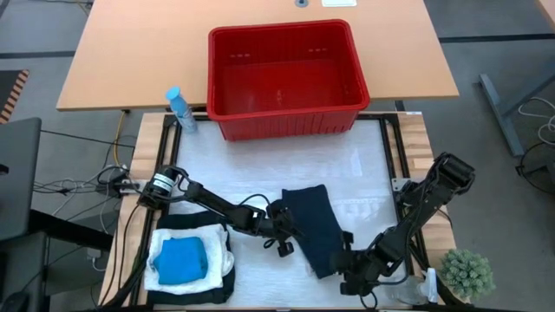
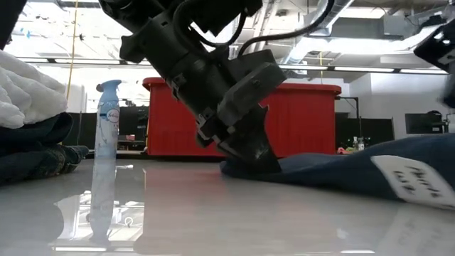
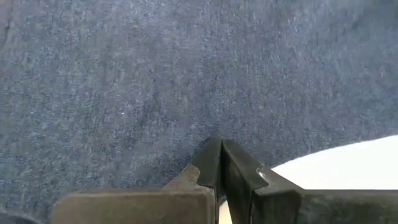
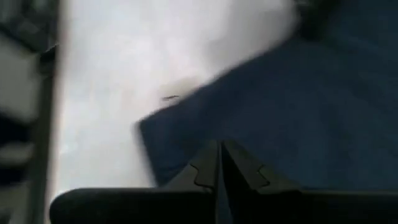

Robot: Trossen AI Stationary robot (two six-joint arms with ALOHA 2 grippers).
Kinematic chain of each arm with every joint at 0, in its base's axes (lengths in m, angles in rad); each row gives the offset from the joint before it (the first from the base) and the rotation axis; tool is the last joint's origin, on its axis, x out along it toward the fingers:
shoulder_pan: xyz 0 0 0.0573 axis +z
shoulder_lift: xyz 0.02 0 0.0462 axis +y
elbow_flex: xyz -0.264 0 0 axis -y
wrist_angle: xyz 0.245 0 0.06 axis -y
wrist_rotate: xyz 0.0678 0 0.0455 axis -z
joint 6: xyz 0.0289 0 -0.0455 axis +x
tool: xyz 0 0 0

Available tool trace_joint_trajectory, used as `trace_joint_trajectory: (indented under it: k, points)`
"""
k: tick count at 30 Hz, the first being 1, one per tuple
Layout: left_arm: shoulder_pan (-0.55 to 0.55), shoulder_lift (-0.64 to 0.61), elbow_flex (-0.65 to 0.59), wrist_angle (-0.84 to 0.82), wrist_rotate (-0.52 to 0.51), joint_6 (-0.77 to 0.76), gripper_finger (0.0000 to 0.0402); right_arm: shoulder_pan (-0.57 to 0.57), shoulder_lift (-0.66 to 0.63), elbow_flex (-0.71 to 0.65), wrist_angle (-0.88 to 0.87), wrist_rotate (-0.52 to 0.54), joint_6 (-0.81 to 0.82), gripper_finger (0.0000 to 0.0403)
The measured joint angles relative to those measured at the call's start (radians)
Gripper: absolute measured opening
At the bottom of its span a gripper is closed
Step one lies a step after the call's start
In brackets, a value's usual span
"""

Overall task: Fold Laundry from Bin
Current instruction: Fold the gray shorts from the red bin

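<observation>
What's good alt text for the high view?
Both arms reach over a dark blue garment on the white table, the left tool at its left edge, the right tool at its lower right. Folded laundry sits bottom left; the red bin looks empty.

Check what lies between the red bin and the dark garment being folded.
Nothing: in the high view, only bare white table surface separates the bin from the dark garment. The spray bottle stands off beside the bin.
</observation>
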Motion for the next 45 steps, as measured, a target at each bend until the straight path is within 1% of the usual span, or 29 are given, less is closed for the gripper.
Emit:
trace_joint_trajectory:
  k: [3,5,7,10,14,16,20,28,31,34,36,39,42,45]
  points:
    - [0.0,-0.015,0.0,-0.004,-0.004,0.042,0.0004,0.0,0.001,0.0,-0.087,0.115,0.135,0.0042]
    - [0.0,-0.017,-0.001,-0.009,-0.004,0.061,0.0004,-0.005,0.01,0.0,-0.159,0.126,0.182,0.0033]
    - [0.0,-0.022,-0.001,-0.023,-0.003,0.073,0.0004,-0.009,0.03,-0.009,-0.188,0.11,0.2,0.0021]
    - [0.0,-0.022,-0.001,-0.029,-0.005,0.074,0.0004,-0.004,0.061,-0.017,-0.175,0.096,0.212,0.0014]
    - [0.001,-0.022,-0.001,-0.029,-0.003,0.068,0.0004,0.0,0.129,-0.016,-0.117,0.013,0.2,0.003]
    - [0.001,-0.028,-0.001,-0.032,0.0,0.068,0.0004,-0.001,0.155,-0.014,-0.092,0.001,0.184,0.0041]
    - [0.01,-0.061,-0.003,-0.042,0.002,0.123,0.0004,-0.004,0.174,-0.012,-0.071,0.003,0.18,0.0047]
    - [0.041,-0.168,-0.002,-0.029,0.004,0.281,0.0004,-0.013,0.171,-0.013,-0.072,0.013,0.145,0.004]
    - [0.049,-0.189,-0.001,0.036,-0.002,0.34,0.0007,-0.013,0.157,-0.015,-0.072,0.021,0.128,0.0042]
    - [0.062,-0.178,-0.002,0.105,0.038,0.37,0.0012,-0.019,0.142,-0.017,-0.076,0.02,0.119,0.0046]
    - [0.074,-0.165,-0.001,0.149,0.083,0.366,0.0018,-0.023,0.134,-0.018,-0.078,0.017,0.125,0.0047]
    - [0.094,-0.156,-0.002,0.185,0.142,0.304,0.0028,-0.029,0.13,-0.018,-0.071,0.015,0.132,0.0048]
    - [0.111,-0.157,-0.001,0.191,0.151,0.259,0.0038,-0.03,0.121,-0.018,-0.067,0.021,0.15,0.0048]
    - [0.123,-0.157,-0.002,0.177,0.144,0.261,0.0042,-0.037,0.104,-0.017,-0.066,0.025,0.132,0.0048]
